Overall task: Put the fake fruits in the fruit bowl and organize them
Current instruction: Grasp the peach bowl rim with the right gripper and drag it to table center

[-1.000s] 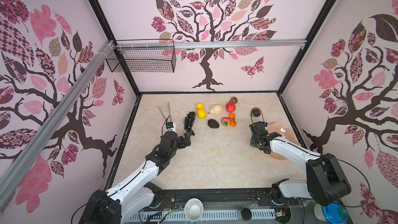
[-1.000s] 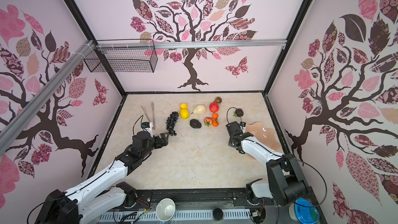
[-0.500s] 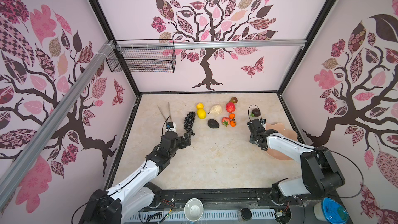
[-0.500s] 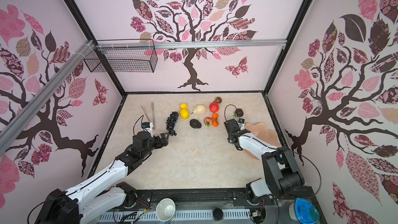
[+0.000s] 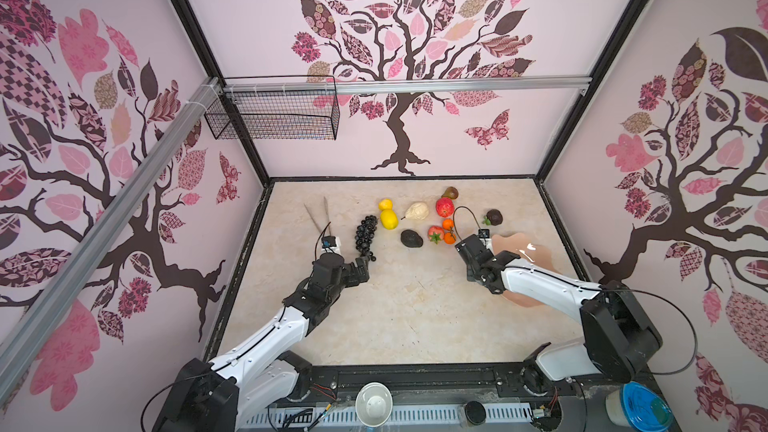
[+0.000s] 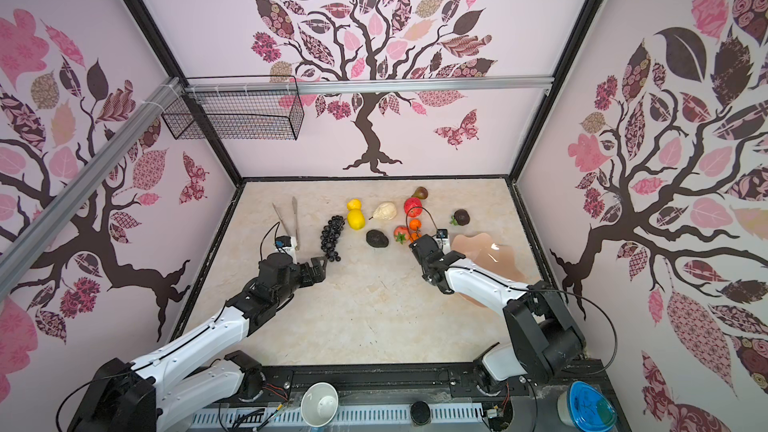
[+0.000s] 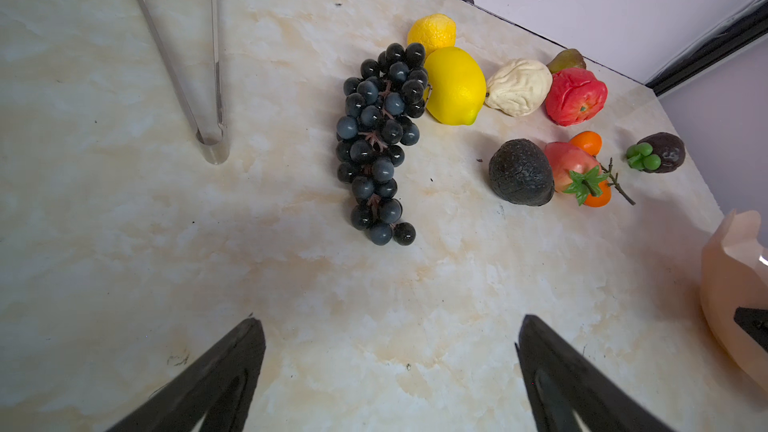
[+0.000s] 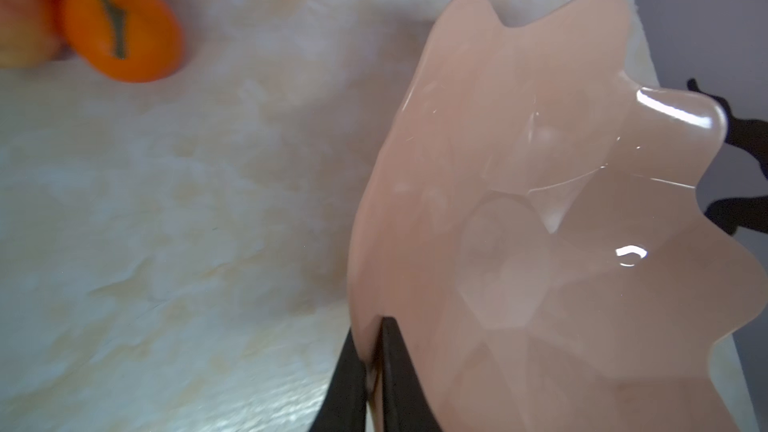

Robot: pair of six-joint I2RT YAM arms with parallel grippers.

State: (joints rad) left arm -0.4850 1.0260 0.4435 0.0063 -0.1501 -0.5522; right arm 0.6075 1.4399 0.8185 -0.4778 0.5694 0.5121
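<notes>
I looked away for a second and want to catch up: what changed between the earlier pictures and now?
The right gripper closed on the rim of the fruit bowl and, moving left, pulled it a little toward the oranges. The left gripper stayed open just short of the black grape bunch. The grapes, oranges and tongs have not moved.

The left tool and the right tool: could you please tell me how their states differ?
The left tool stands wide open and holds nothing; the right tool is shut on the rim of the fruit bowl. The left tool sits short of the grape bunch, apart from it; the right tool is in contact with the fruit bowl. Both have black fingers.
</notes>
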